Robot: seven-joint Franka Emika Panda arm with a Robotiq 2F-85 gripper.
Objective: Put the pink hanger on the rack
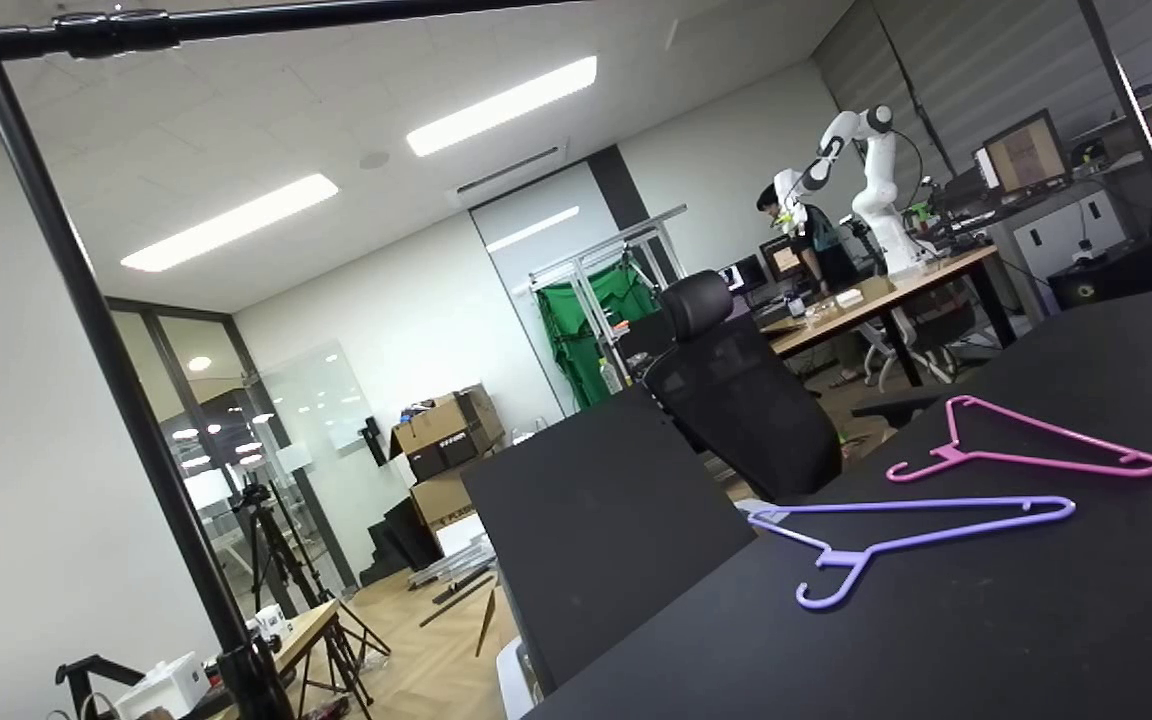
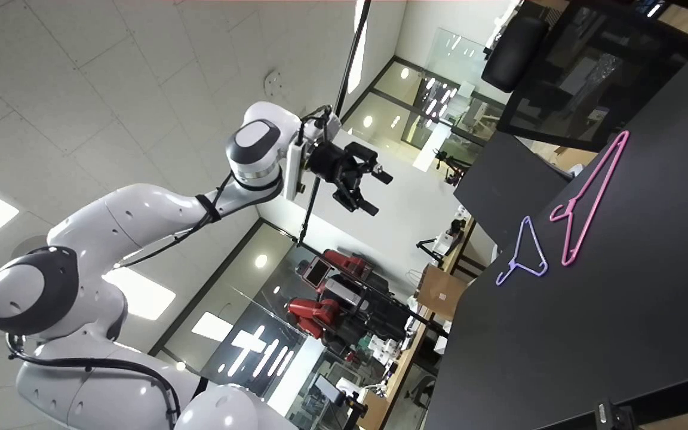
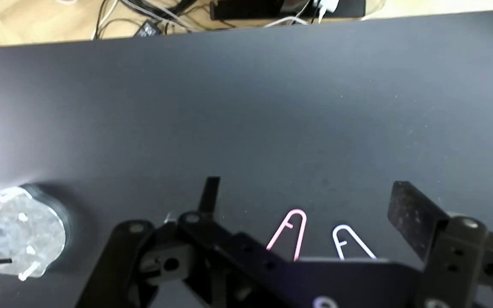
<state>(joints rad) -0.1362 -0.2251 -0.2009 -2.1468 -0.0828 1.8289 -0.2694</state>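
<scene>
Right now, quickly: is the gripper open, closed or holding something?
Gripper: open, holding nothing; the pink hanger lies on the black table.

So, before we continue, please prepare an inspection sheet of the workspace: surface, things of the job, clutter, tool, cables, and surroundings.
Surface: black table, faintly specked in the wrist view.
Job's things: pink hanger lies on the table, not yet on the black rack.
Clutter: lavender hanger near the pink one, not touching; grey metal part at the table's edge, purpose unclear.
Tool: open, above the table, holding nothing.
Cables: black cable runs along the robot's arm; loose cables beyond the table's edge.
Surroundings: office chair by the table; person and a white robot arm in the background.
</scene>
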